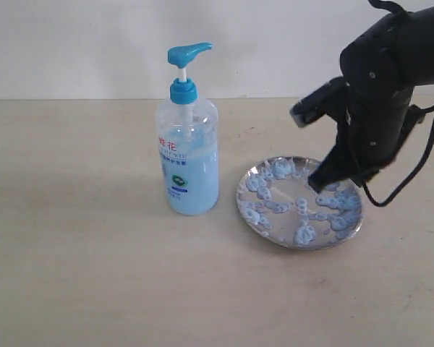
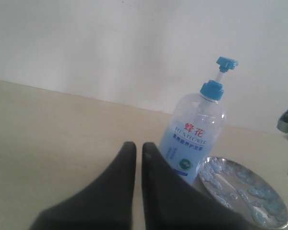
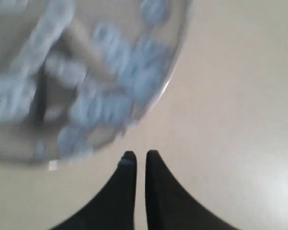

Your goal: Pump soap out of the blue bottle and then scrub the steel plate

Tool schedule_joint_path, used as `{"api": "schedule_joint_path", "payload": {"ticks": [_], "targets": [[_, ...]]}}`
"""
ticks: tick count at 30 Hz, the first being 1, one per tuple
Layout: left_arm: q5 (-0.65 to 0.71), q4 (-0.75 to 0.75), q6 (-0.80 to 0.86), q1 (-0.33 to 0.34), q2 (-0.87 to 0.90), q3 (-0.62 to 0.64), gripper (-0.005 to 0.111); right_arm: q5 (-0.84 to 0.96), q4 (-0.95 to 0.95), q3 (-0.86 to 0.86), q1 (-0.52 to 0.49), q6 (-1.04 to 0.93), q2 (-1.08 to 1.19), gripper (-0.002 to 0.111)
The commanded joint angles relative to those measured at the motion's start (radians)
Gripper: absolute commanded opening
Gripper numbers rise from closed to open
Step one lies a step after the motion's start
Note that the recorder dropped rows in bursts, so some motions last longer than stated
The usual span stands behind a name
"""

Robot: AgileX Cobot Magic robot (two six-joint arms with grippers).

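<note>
The blue bottle (image 1: 190, 163) stands upright on the table, its pump head raised, and it also shows in the left wrist view (image 2: 194, 139). Just to its right lies the steel plate (image 1: 243, 189), speckled with pale blue soap (image 1: 304, 233) blobs. My right gripper (image 1: 319, 183) hangs low over the plate's far right part, shut and holding nothing. In the right wrist view its tips (image 3: 137, 155) sit just outside the blurred plate (image 3: 175, 62) rim. My left gripper (image 2: 135, 146) is shut and empty, some way short of the bottle, and is out of the exterior view.
The beige table (image 1: 79, 253) stretches wide to the left and front of the bottle. A white wall (image 1: 72, 43) closes off the back. A black cable (image 1: 419, 163) loops from the right arm beside the plate.
</note>
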Motion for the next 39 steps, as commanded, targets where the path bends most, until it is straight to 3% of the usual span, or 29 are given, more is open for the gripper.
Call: {"api": "schedule_joint_path", "payload": {"ticks": [1,3,4,5,7,8,9,10,11,12,13,15,16,18,19,20,22,24,27,29,32,33,35,37,39], "targets": [[-0.023,0.001,-0.006,-0.009,-0.001,0.004,0.004,-0.255,0.312,-0.039,0.014,-0.125,0.056,0.000],[-0.030,0.001,-0.006,-0.009,-0.001,0.004,0.004,-0.147,0.494,-0.041,0.040,-0.361,0.078,0.000],[-0.032,0.001,-0.006,-0.009,-0.001,0.004,0.004,0.066,0.498,-0.039,0.057,-0.566,0.095,0.000],[-0.033,0.001,-0.006,-0.009,-0.001,0.004,0.004,0.138,0.463,-0.039,0.057,-0.556,0.095,0.000],[-0.033,0.001,-0.006,-0.009,-0.003,0.004,0.004,0.098,0.162,-0.036,0.022,-0.222,0.096,0.000],[-0.033,0.001,-0.006,-0.009,-0.003,0.004,0.004,-0.038,-0.010,-0.045,-0.016,0.056,0.095,0.000],[-0.033,0.001,-0.006,-0.009,-0.003,0.004,0.004,-0.118,-0.022,-0.052,-0.028,0.120,0.095,0.000],[-0.033,0.001,-0.006,-0.009,-0.003,0.004,0.004,-0.343,0.056,-0.061,-0.037,0.135,0.097,0.000],[-0.033,0.001,-0.006,-0.009,-0.003,0.004,0.004,-0.427,0.115,-0.061,-0.030,0.098,0.097,0.000],[-0.033,0.001,-0.006,-0.009,-0.003,0.004,0.004,-0.430,0.262,-0.061,0.002,-0.100,0.097,0.000],[-0.033,0.001,-0.006,-0.009,-0.003,0.004,0.004,-0.292,0.327,-0.061,0.030,-0.314,0.095,0.000],[-0.033,0.001,-0.006,-0.009,-0.003,0.004,0.004,0.037,0.281,-0.059,0.045,-0.494,0.105,0.000],[-0.033,0.001,-0.006,-0.009,-0.003,0.004,0.004,0.089,0.199,-0.059,0.032,-0.418,0.115,0.000],[-0.036,0.001,-0.006,-0.009,-0.003,0.004,0.004,-0.031,-0.058,-0.065,-0.019,-0.029,0.121,0.000],[-0.036,0.001,-0.006,-0.009,-0.003,0.004,0.004,-0.167,-0.083,-0.085,-0.036,0.211,0.121,0.000],[-0.036,0.001,-0.006,-0.009,-0.003,0.004,0.004,-0.251,-0.034,-0.101,-0.037,0.263,0.121,0.000],[-0.036,0.001,-0.006,-0.009,-0.003,0.004,0.004,-0.311,0.124,-0.110,0.001,0.049,0.121,0.000],[-0.036,0.001,-0.006,-0.009,-0.003,0.004,0.004,-0.148,0.211,-0.108,0.042,-0.263,0.121,0.000],[-0.036,0.001,-0.006,-0.009,-0.003,0.004,0.004,0.125,0.179,-0.082,0.062,-0.450,0.121,0.000],[-0.036,0.001,-0.006,-0.009,-0.003,0.004,0.004,0.113,0.067,-0.071,0.046,-0.374,0.121,0.000],[-0.036,0.001,-0.006,-0.009,-0.003,0.004,0.004,-0.114,-0.132,-0.075,0.013,-0.017,0.121,0.000],[-0.036,0.001,-0.006,-0.009,-0.003,0.004,0.004,-0.221,-0.133,-0.083,0.011,0.162,0.121,0.000],[-0.036,0.001,-0.006,-0.009,-0.003,0.004,0.004,-0.403,-0.020,-0.085,0.020,0.253,0.121,0.000],[-0.036,0.001,-0.006,-0.009,-0.003,0.004,0.004,-0.379,0.110,-0.085,0.060,0.028,0.121,0.000],[-0.036,0.001,-0.006,-0.009,-0.003,0.004,0.004,-0.202,0.146,-0.083,0.097,-0.243,0.121,0.000]]}}
